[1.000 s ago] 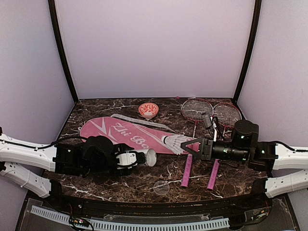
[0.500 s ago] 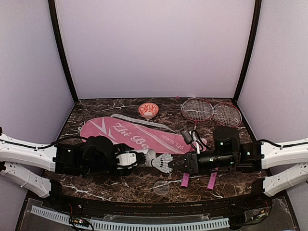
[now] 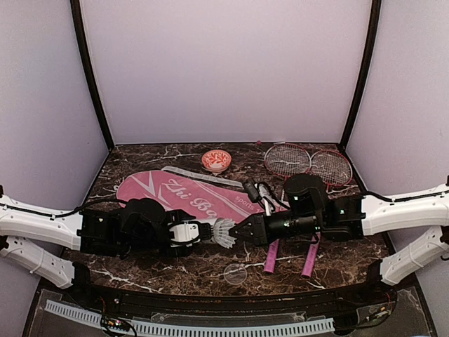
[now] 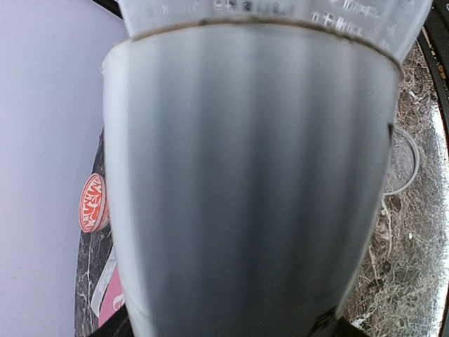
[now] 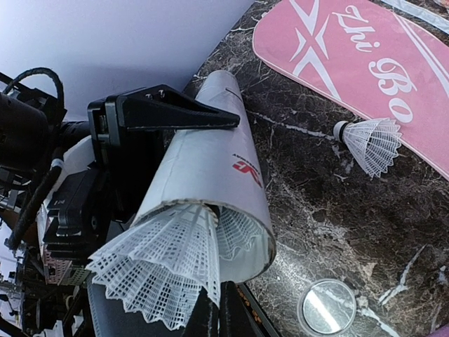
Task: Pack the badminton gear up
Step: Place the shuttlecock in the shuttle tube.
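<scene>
**Top external view.** White tube [image 3: 214, 230]: left of centre, held level and clamped across its width by the left jaws. Its long axis runs left to right, with the open mouth facing right. Shuttlecock [image 3: 226, 234]: at that mouth, pinched in the fully closed right jaws, which are lined up with the tube from the right. The right arm is the nearer to the opening. Pink cover [image 3: 168, 191]: behind the tube, lettered "Zhi Bo". Two rackets [image 3: 287, 160]: upper right. Patterned bowl [image 3: 216, 161]: rear centre. Clear cap [image 3: 235, 274]: on the surface [image 3: 140, 158], lower centre.

**Left wrist view.** The frame is filled by the tube wall. Print along the top edge is too blurred to be read.

**Right wrist view.** The mesh skirt is seen partly inside the tube mouth, its rim nipped at the bottom edge. A push along the tube's axis is judged to be needed next. A red logo is carried on the tube, but its small print is illegible. Second shuttlecock [image 5: 372, 144]: loose at right, just beside the cover.
</scene>
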Controlling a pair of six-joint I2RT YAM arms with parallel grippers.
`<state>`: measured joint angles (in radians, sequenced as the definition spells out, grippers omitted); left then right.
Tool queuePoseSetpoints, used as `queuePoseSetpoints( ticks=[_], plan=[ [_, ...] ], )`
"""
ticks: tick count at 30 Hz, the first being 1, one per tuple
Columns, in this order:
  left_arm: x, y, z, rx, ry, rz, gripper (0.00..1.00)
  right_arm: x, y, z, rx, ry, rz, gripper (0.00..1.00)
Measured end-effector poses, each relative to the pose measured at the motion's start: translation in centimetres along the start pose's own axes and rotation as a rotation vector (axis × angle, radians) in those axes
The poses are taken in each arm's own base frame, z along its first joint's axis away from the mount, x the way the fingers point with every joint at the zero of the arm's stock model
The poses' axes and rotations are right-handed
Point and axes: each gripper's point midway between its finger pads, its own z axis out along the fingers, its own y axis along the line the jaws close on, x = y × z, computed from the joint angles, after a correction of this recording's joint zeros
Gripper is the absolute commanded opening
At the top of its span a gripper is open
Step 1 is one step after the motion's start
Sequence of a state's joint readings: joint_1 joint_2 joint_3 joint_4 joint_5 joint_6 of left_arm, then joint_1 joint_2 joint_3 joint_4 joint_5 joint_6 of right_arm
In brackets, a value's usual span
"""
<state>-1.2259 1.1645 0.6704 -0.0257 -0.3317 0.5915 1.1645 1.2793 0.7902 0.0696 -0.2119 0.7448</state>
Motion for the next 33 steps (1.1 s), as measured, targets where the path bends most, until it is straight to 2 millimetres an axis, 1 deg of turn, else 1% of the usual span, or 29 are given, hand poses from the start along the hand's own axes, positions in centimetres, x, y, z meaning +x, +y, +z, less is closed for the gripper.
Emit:
queuePoseSetpoints(
  ticks=[9, 14, 19, 27, 33],
  plan=[
    [-0.1, -0.2, 0.0, 0.009, -0.004, 0.001, 0.65, 0.2, 0.1, 1.4, 0.021, 0.030, -0.014, 0.00],
    [-0.1, -0.2, 0.0, 0.012, -0.005, 0.001, 0.65, 0.1, 0.2, 1.7, 0.022, 0.031, -0.016, 0.00],
    [0.0, -0.4, 0.0, 0.019, -0.004, 0.002, 0.65, 0.2, -0.1, 2.2, 0.033, 0.037, -0.013, 0.00],
    [0.0, -0.4, 0.0, 0.020, -0.002, 0.003, 0.65, -0.3, -0.2, 3.2, 0.051, 0.037, -0.012, 0.00],
    [0.0, -0.4, 0.0, 0.020, -0.002, 0.003, 0.65, -0.5, -0.3, 3.6, 0.061, 0.039, -0.011, 0.00]
  ],
)
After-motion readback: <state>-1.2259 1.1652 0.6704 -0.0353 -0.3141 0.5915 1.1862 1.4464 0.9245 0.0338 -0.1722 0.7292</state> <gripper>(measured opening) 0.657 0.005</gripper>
